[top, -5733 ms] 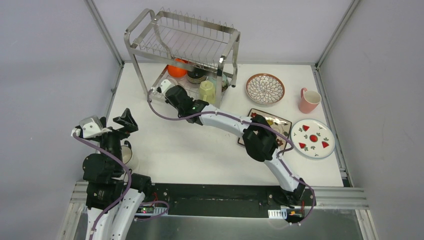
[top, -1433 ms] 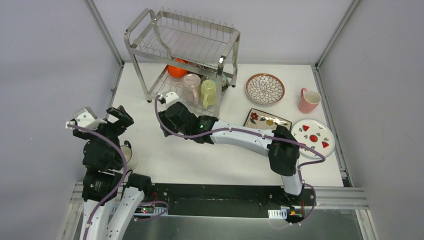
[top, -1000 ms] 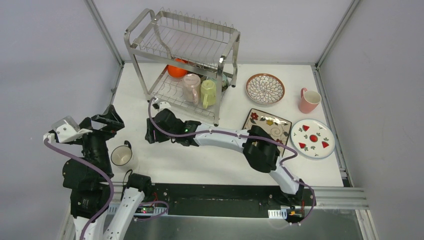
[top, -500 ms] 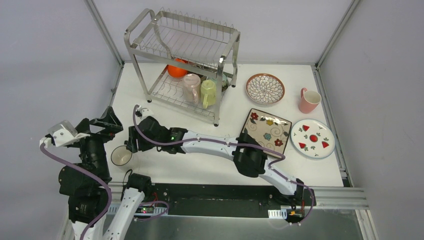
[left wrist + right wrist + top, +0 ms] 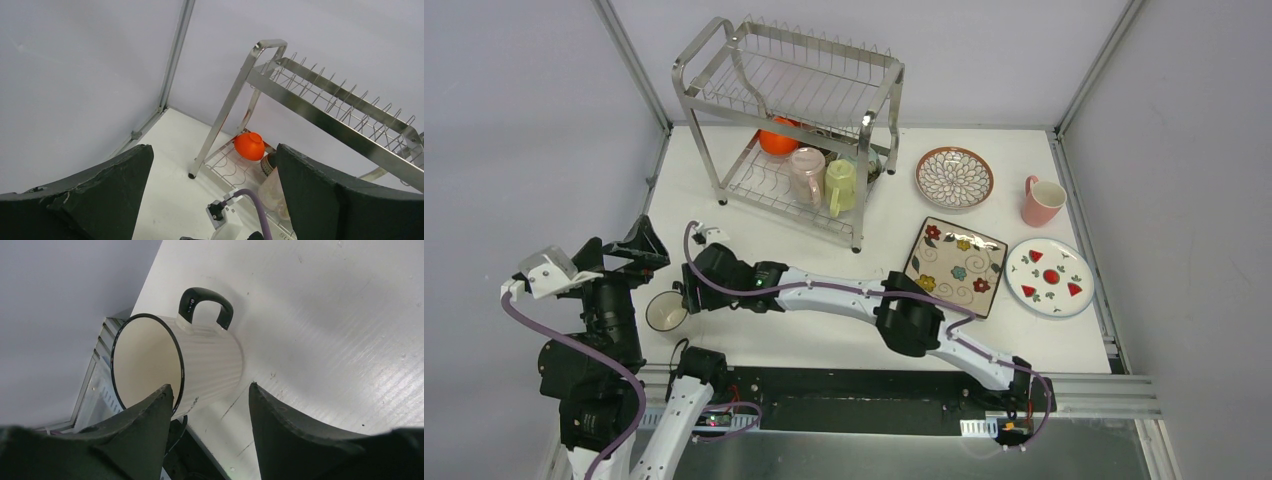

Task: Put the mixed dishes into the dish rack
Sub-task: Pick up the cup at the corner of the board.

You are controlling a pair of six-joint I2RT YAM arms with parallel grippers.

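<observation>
The right claw has its jaws apart, one finger on either side of the white mug. The left-hand finger overlaps the mug's black rim, and a sliver of tabletop shows between the other finger and the mug's wall, so whether anything touches I cannot tell. The mug stands upright with its black handle on the side towards the dish rack, well apart from the rack and out in front of its left end.

The left claw is spread wide with nothing between its fingers. It is raised and looks towards the rack's left end.

On the rack's lower shelf are an orange bowl (rim down, by the look of it), a pale pinkish cup and a yellow-green mug just beside it. The upper shelf holds no dish.

To the right of the rack lies the brown-rimmed petal-pattern plate, with a pink mug farther right. The square floral plate and the white red-marked plate lie right of the rack and nearer the arm bases than it.
</observation>
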